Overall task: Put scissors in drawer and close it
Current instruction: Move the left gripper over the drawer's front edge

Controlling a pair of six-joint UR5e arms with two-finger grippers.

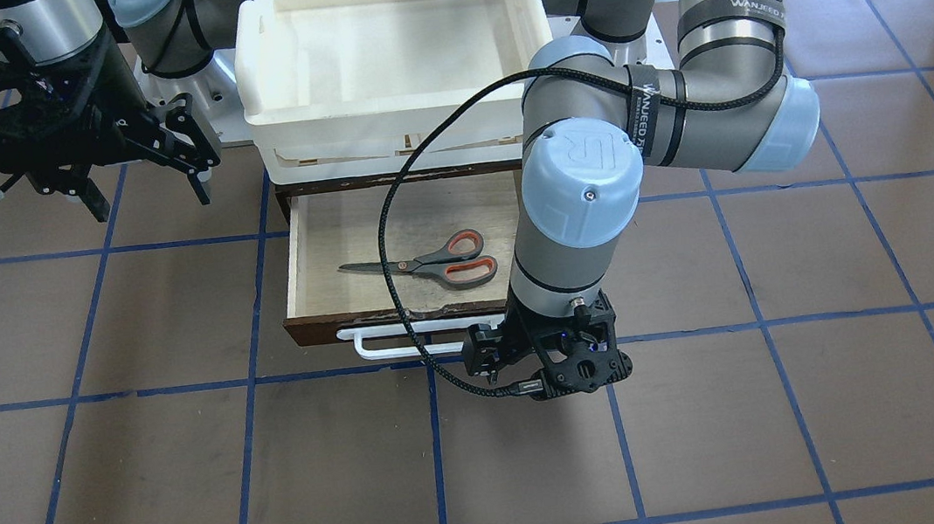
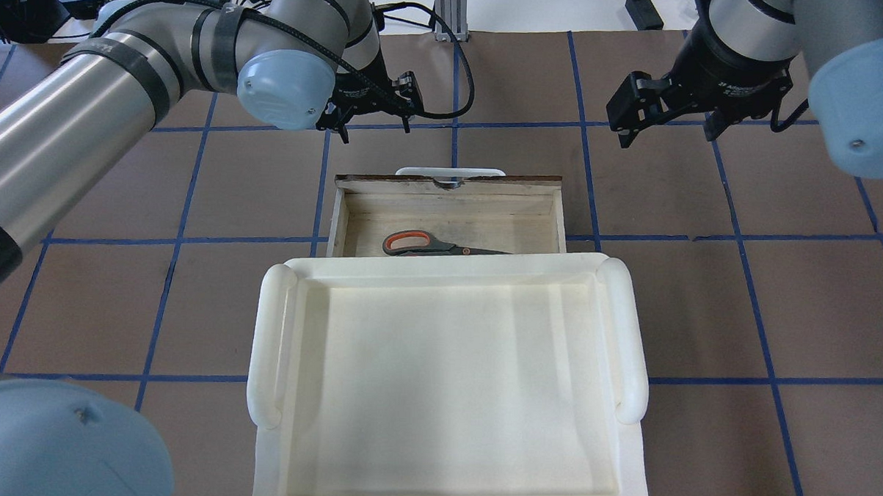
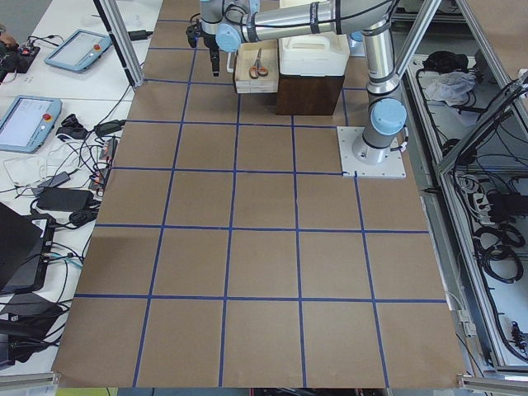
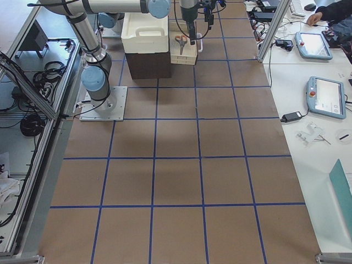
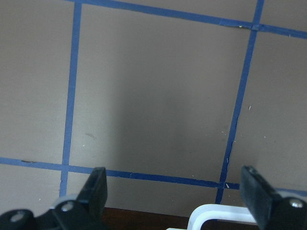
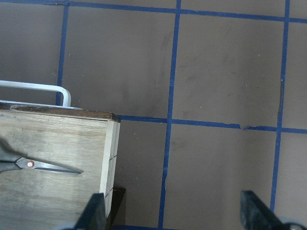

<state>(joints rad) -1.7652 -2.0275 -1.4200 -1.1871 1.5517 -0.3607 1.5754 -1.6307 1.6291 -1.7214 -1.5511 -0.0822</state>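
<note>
The scissors [image 1: 432, 262], with grey handles and orange-red loops, lie flat inside the open wooden drawer [image 1: 316, 253]. They also show in the overhead view [image 2: 427, 244]. The drawer's white bar handle [image 1: 393, 345] sticks out from its dark front panel. My left gripper [image 5: 175, 191] is open and empty. It points down over the table just beyond the handle's end [image 5: 216, 213]. My right gripper [image 6: 173, 213] is open and empty. It hovers off to the drawer's side, and its view shows the drawer corner and the scissors' blades [image 6: 45, 166].
A large white plastic tray [image 2: 262, 330] sits on top of the dark cabinet that holds the drawer and hangs over the drawer's back part. Brown table surface with blue grid lines surrounds the cabinet. A cable loops from my left wrist across the drawer [image 1: 384, 245].
</note>
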